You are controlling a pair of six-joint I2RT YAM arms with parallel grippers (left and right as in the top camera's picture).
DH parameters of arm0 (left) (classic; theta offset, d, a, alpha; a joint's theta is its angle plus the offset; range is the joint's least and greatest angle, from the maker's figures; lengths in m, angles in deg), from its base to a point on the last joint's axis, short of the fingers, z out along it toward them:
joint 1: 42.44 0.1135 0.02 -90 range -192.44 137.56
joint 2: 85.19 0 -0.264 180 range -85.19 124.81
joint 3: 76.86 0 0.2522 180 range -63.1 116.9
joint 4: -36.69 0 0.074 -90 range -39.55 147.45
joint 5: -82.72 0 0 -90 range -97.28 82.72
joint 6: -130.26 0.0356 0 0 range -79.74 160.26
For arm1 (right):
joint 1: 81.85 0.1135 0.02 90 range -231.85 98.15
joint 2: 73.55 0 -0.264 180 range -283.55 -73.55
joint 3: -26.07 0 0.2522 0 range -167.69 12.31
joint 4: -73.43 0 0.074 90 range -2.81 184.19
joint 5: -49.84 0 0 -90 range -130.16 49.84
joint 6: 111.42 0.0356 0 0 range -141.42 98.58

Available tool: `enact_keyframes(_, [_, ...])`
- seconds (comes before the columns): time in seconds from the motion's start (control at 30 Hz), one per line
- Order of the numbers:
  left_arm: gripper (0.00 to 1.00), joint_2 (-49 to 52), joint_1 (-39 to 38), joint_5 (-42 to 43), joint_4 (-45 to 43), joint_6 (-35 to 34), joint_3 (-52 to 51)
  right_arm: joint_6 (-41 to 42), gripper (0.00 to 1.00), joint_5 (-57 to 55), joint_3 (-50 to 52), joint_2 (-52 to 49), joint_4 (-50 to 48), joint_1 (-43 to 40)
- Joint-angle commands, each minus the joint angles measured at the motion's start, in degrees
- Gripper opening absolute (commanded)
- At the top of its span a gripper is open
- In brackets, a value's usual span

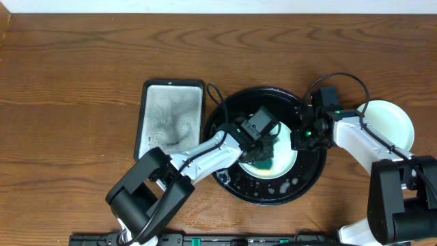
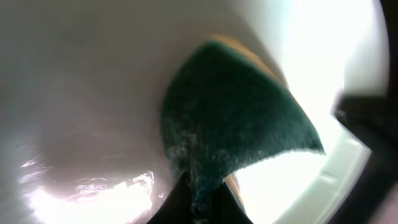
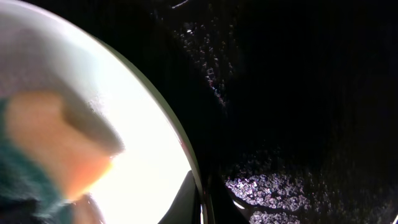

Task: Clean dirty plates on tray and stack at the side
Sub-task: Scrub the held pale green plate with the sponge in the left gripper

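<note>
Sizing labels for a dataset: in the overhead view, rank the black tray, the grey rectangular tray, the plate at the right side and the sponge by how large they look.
Largest to smallest:
1. black tray
2. grey rectangular tray
3. side plate, partly hidden
4. sponge

Round tray (image 1: pixel 235 183) stands mid-worktop (image 1: pixel 68 82); rectangular tray (image 1: pixel 171 113) lies just to its left; one plate (image 1: pixel 288 158) lies inside the round tray, near its centre; sponge (image 1: pixel 263 166) rests on that plate, under the left end effector (image 1: pixel 263 156); right end effector (image 1: pixel 298 141) sits at the plate's right rim; second plate (image 1: pixel 395 123) lies on the worktop, right of the round tray.
</note>
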Motion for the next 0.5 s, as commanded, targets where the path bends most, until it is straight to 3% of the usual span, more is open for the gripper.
enact_keyframes(0.0, [0.07,3.5,2.2,-23.6,10.6,-0.9,-1.7,1.3,0.01,-1.7,-0.1,-1.3,0.7,0.1])
enact_keyframes(0.13, [0.07,3.1,2.4,-33.3,16.1,1.9,0.9,1.3,0.01,-1.9,-0.1,-1.3,0.8,0.1])
enact_keyframes(0.27, [0.07,3.1,2.4,-33.1,14.6,4.5,1.2,1.2,0.01,-1.9,-0.1,-1.3,0.8,0.1])
enact_keyframes(0.37, [0.07,3.3,2.4,-23.9,11.1,4.5,1.2,1.3,0.01,-1.9,-0.1,-1.3,1.1,0.1])
enact_keyframes(0.47, [0.07,3.7,2.3,-7.5,3.4,4.5,0.6,1.3,0.01,-1.9,-0.1,-1.3,1.2,0.1])
